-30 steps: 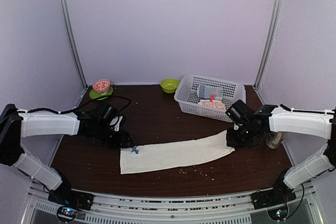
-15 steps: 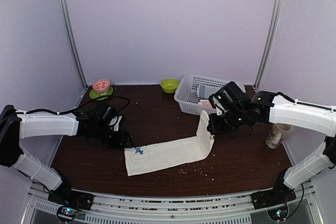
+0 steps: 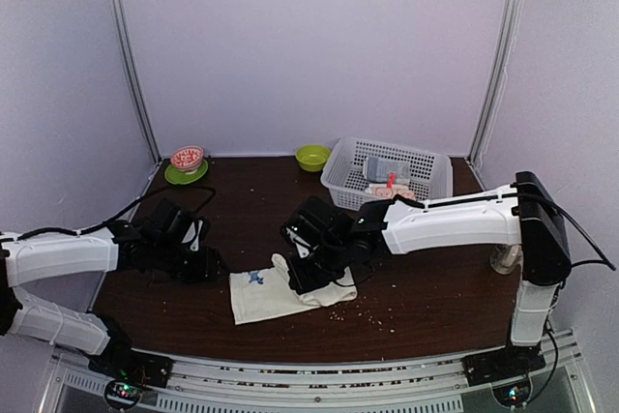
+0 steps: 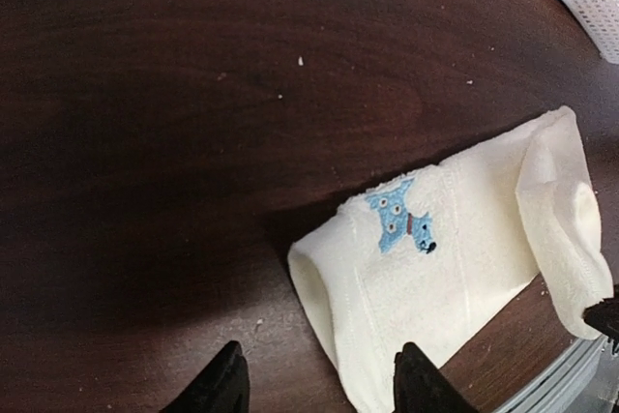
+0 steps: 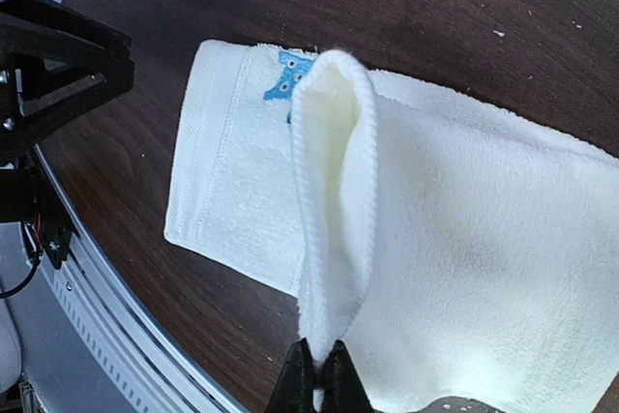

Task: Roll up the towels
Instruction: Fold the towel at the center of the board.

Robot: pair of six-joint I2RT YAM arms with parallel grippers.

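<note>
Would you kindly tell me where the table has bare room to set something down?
Bare wood lies between the left gripper, the green bowl and the basket, and between the towel and the cup. Crowded: the towel, around the right gripper.

The tabletop [image 3: 261,210] is dark brown wood, scattered with pale crumbs [image 3: 363,311] towards its near edge. Near the front middle lies a cream-white towel [image 3: 261,295], its left part flat on the wood with a small blue mark [image 3: 254,278] facing up, and its right end doubled back and raised over the rest. At the far right stands a white plastic basket [image 3: 348,191]. Just left of it, at the far edge, sits a green bowl [image 3: 312,157]. In the far left corner a green plate [image 3: 177,177] carries a red-and-white bowl [image 3: 188,157]. A pale cup [image 3: 500,260], partly hidden, stands at the right edge.
</note>
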